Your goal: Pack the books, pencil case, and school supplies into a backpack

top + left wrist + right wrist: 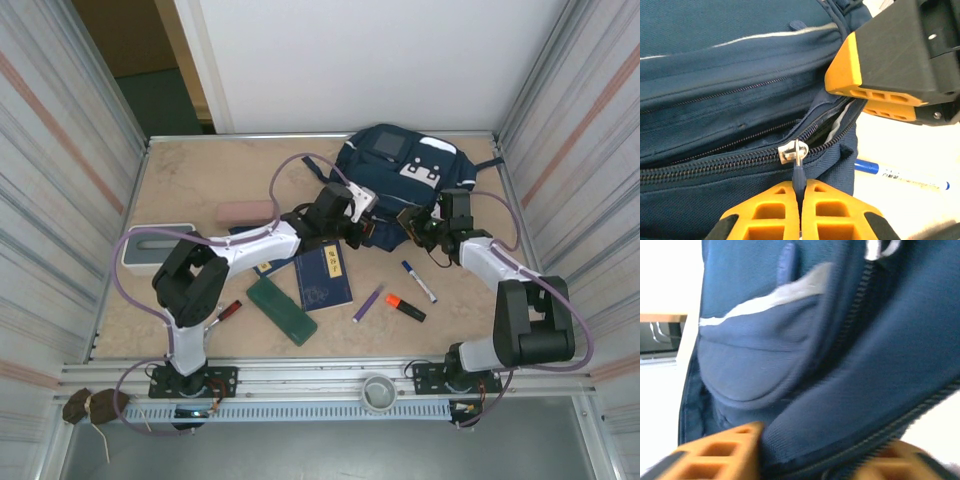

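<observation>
I've got L jaws clenched on the zip pull of the navy-blue striped fabric backpack, at the counter's far edge, right of centre. R jaws straddle its opening hem; can't tell if gripping.

One backpack at two o'clock; one dark-blue book in the clear, a second book half-covered, so that's two! At four o'clock a purple pen, an orange highlighter and a white marker make three. Add one green case, one pink block and one red-handled tool.
</observation>
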Action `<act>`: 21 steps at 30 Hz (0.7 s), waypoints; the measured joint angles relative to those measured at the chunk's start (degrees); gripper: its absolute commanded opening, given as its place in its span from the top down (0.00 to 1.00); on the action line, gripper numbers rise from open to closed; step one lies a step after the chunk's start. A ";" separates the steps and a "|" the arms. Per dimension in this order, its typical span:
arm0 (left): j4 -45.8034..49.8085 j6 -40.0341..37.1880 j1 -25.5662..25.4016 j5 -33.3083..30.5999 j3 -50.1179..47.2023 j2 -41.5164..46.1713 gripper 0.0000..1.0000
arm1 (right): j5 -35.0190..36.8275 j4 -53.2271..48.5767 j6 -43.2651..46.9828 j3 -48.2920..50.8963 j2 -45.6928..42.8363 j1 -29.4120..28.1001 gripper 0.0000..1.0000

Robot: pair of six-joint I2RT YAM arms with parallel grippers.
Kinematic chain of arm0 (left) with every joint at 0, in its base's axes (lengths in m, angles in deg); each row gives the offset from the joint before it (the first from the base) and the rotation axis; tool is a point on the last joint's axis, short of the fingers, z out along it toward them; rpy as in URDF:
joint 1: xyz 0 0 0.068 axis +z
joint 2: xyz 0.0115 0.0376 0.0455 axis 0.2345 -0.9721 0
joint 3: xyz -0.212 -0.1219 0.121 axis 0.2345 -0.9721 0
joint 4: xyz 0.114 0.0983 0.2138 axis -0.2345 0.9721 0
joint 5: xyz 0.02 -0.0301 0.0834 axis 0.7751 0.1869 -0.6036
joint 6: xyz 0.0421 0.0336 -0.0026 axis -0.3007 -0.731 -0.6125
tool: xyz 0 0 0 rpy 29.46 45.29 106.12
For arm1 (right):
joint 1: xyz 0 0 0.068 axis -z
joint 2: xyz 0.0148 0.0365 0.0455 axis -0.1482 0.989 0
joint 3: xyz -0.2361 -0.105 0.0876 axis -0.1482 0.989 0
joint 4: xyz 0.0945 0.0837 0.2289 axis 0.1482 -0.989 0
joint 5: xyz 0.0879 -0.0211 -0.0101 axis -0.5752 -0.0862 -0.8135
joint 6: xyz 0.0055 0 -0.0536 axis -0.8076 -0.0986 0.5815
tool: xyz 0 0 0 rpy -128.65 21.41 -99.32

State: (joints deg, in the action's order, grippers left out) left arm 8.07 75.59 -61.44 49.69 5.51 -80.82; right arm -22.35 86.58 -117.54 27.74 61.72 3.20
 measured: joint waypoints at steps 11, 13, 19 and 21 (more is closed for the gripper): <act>0.02 -2.21 4.00 -1.51 -8.81 5.07 1.00 | -5.95 -10.60 11.72 -2.05 -1.57 11.28 0.91; 0.07 -2.56 5.20 -1.31 -9.31 5.46 1.00 | -7.52 -13.27 14.23 -3.74 -1.53 12.50 0.89; 0.17 -2.73 3.67 -0.94 -9.14 5.62 1.00 | -9.70 -17.77 18.16 -11.50 3.19 12.98 0.79; 0.92 -2.51 2.32 -0.96 -8.46 5.57 1.00 | -9.62 -18.49 18.67 -14.29 6.10 13.27 0.68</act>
State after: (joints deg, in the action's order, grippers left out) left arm 8.98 73.08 -59.12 48.73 -2.95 -75.25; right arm -31.97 68.09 -98.87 13.44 67.82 16.47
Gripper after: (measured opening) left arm 0.072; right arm 0.233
